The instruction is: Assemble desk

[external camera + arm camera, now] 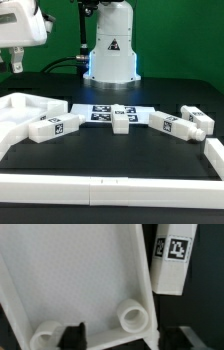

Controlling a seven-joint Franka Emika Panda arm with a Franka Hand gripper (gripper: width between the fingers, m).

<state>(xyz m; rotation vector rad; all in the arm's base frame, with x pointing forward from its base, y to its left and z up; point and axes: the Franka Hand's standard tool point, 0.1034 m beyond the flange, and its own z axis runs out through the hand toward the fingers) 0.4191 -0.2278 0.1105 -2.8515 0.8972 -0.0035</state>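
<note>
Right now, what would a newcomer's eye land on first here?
The white robot pedestal with its warning triangle stands at the back, centre. Before it, tagged desk legs lie scattered across the black table. The wrist view is filled by the rimmed desk panel with two round sockets.

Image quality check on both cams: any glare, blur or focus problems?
Exterior view: even lighting, bluish glow on the robot pedestal, white foreground rail nearly blown out, little shadow on the black table. Wrist view: desk panel fills the frame, soft and low-contrast; the tag on the leg is slightly blurred but readable.
</note>
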